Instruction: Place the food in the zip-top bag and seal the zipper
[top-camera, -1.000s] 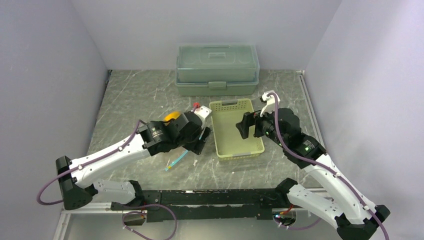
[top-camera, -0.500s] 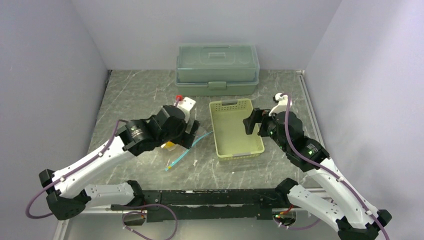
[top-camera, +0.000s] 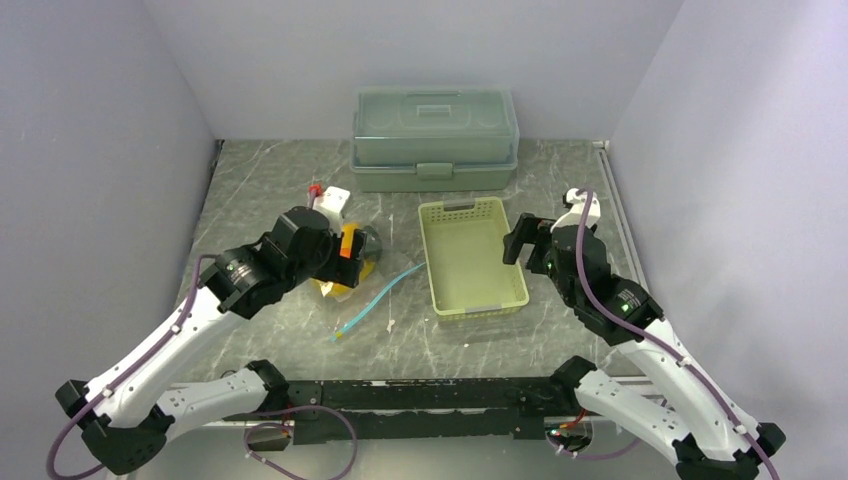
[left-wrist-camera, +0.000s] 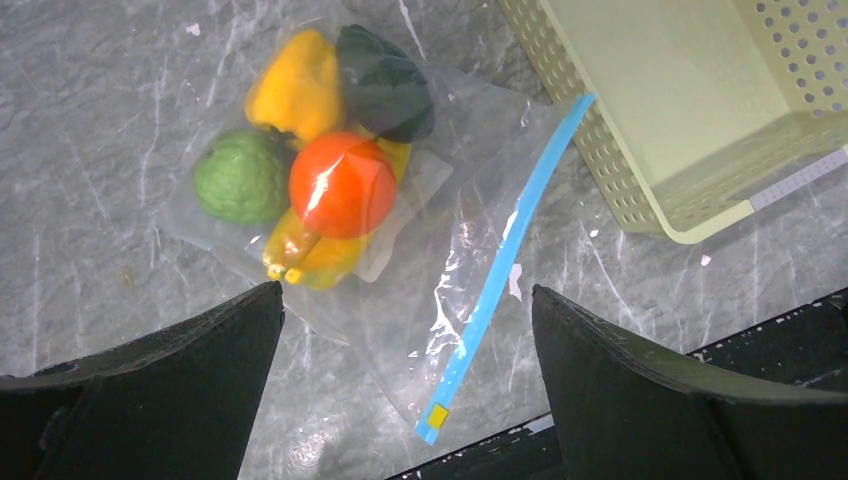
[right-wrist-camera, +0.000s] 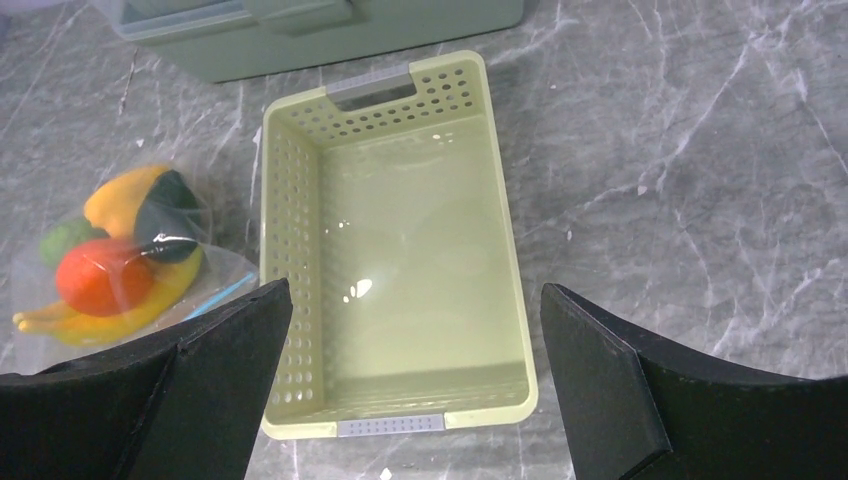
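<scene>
The clear zip-top bag (left-wrist-camera: 425, 290) lies flat on the table with the food inside it: an orange ball (left-wrist-camera: 342, 183), a yellow pepper (left-wrist-camera: 297, 88), a dark avocado (left-wrist-camera: 385, 80), a light green fruit (left-wrist-camera: 243, 178) and bananas (left-wrist-camera: 320, 258). Its blue zipper (left-wrist-camera: 505, 262) runs as one straight strip beside the basket. My left gripper (left-wrist-camera: 407, 295) hangs above the bag, open and holding nothing. Over the basket, my right gripper (right-wrist-camera: 415, 288) is open and empty too. From above, the bag (top-camera: 350, 275) shows partly under the left gripper (top-camera: 352, 248).
A pale green slotted basket (top-camera: 478, 308) stands empty between the arms, just right of the bag. A large translucent green lidded box (top-camera: 435, 135) sits at the back. A rail runs along the near table edge (top-camera: 420, 395).
The left gripper opened, rose off the bag and drew back to the left, uncovering the food. The right gripper backed off to the right of the basket.
</scene>
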